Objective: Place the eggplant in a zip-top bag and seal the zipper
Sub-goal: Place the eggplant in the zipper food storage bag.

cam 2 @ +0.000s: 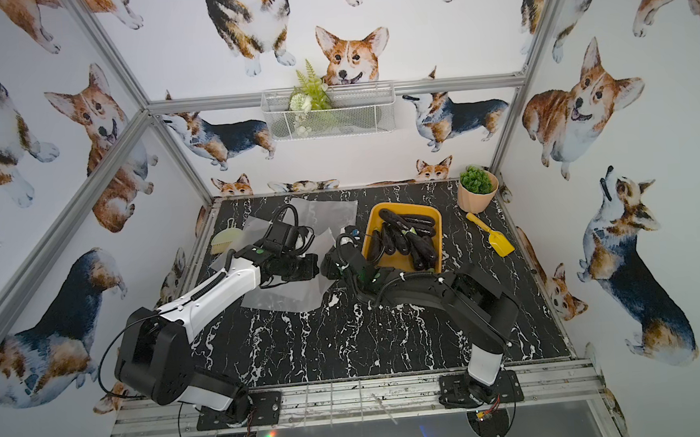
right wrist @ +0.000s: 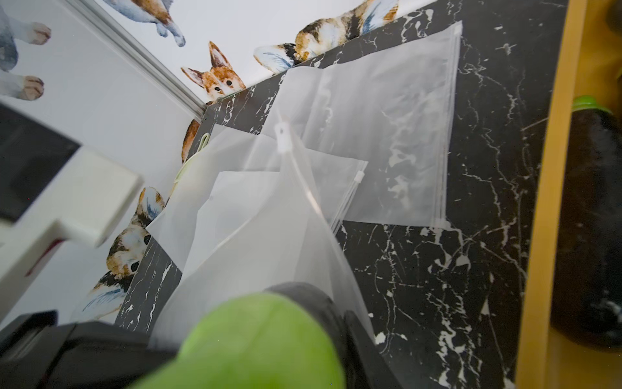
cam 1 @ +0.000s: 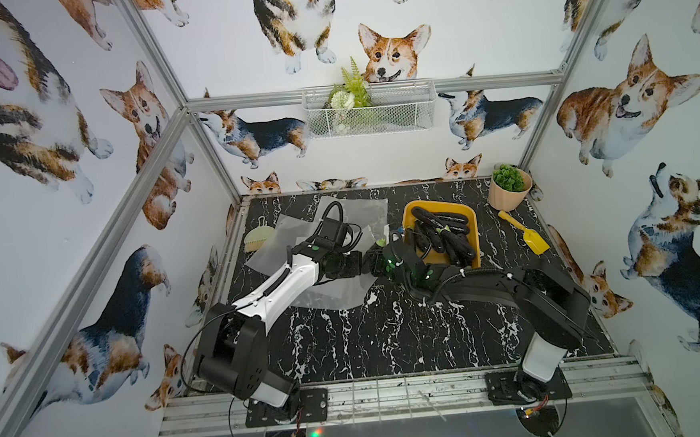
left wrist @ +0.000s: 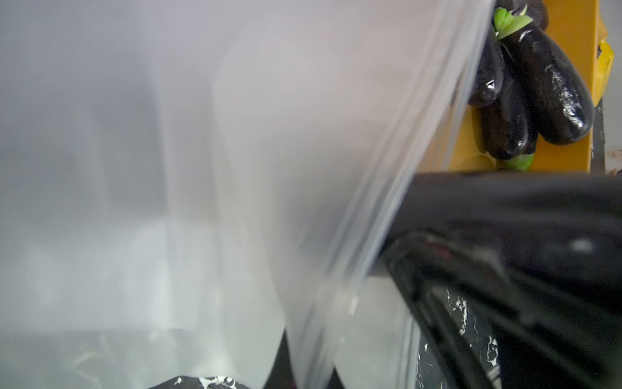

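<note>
Two grips are seen: the zip-top bag (right wrist: 276,242) is clamped in left jaws, the eggplant (right wrist: 255,340) in right jaws.

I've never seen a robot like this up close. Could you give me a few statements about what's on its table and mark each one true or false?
1. The eggplants lie in a yellow tray. True.
2. The toy shovel is red. False: it is yellow.
3. More than one zip-top bag lies on the table. True.
4. The potted plant sits in the wire basket. False: it stands on the table, and the basket hangs on the back wall.
5. The right gripper is empty. False: it grips an eggplant by its green end.
</note>
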### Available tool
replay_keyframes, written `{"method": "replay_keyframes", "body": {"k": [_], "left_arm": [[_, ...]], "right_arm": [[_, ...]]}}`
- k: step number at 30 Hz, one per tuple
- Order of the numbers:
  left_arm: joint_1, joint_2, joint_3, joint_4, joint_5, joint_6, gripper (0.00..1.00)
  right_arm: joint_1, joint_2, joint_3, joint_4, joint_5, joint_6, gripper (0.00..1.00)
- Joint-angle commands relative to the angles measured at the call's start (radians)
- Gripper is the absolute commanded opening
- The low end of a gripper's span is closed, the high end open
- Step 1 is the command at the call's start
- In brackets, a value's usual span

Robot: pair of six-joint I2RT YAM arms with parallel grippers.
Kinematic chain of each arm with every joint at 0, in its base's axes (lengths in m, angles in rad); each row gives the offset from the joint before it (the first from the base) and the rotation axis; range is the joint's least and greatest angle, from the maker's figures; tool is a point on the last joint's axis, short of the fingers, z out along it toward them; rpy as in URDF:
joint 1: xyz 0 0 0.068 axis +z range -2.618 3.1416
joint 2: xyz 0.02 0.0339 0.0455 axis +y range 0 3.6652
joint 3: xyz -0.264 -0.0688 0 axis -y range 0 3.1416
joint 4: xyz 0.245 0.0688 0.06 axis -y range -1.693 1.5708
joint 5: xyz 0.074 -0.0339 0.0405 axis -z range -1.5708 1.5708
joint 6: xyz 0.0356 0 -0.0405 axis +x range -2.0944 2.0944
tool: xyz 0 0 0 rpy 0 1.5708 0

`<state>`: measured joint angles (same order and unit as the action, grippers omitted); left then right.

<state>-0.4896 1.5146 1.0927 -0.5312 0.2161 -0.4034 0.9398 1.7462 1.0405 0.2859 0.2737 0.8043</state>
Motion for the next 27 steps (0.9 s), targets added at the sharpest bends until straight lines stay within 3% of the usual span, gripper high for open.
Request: {"method": "replay_keyframes", "body": {"k": [1,4,7,10,15,20,24,27], "left_arm": [[-0.008,-0.013,0.005,0.001,-0.025,0.0,0.0],[-0.019,-0.009,0.015,-0.015,-0.047,0.014,0.0],[-0.032,-0.011,0.017,-0.023,-0.093,0.032,0.0],[-0.036,-0.016,0.006,-0.004,-0.111,0.035,0.0],[-0.041,-0.011,0.004,0.007,-0.1,0.028,0.0],[-0.041,-0.032,0.007,-0.005,-0.135,0.041,0.0],[-0.041,-0.04,-0.003,-0.008,-0.147,0.055,0.0],[-0.041,-0.039,-0.014,-0.005,-0.147,0.053,0.0]], "right_arm": [[-0.022,0.017,0.026,-0.043,-0.087,0.089,0.38],[-0.034,0.029,0.062,-0.059,-0.182,0.1,0.37],[-0.042,0.047,0.155,-0.22,-0.283,0.097,0.36],[-0.053,0.045,0.175,-0.273,-0.354,0.173,0.38],[-0.055,0.098,0.234,-0.363,-0.449,0.279,0.37],[-0.055,0.15,0.308,-0.492,-0.511,0.265,0.39],[-0.053,0.117,0.34,-0.576,-0.438,0.195,0.52],[-0.069,0.069,0.343,-0.608,-0.391,0.145,0.86]]}}
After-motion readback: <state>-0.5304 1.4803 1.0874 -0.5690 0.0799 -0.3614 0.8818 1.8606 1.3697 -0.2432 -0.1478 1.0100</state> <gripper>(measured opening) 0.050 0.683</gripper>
